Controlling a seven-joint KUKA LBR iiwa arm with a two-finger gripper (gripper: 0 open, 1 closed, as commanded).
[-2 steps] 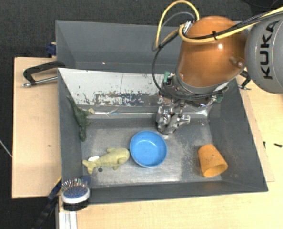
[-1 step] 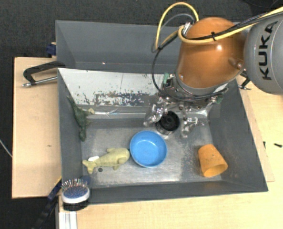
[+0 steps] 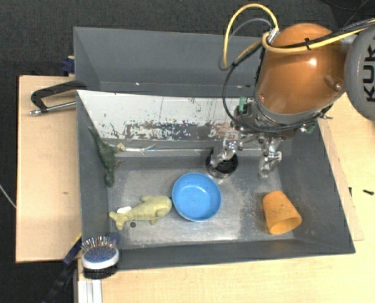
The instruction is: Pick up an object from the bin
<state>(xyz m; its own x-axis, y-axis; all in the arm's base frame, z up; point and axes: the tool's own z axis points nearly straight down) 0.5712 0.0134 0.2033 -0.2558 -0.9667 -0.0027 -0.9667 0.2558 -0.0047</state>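
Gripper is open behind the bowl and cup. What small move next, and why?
Probably ease it toward the orange cup, then lower. The open gripper hangs just behind the cup, which lies on its side, apart from the blue bowl.

A glossy orange dome point(image 3: 298, 68) capped the wrist, and yellow and black cables point(image 3: 254, 6) looped above it. The grey arm link point(image 3: 369, 74) bore black lettering, partly readable as KU. The gripper point(image 3: 245, 164) had silvery metal fingers point(image 3: 268, 160).

Fingers point(image 3: 230, 148) partly hide a small dark thing point(image 3: 225, 165).
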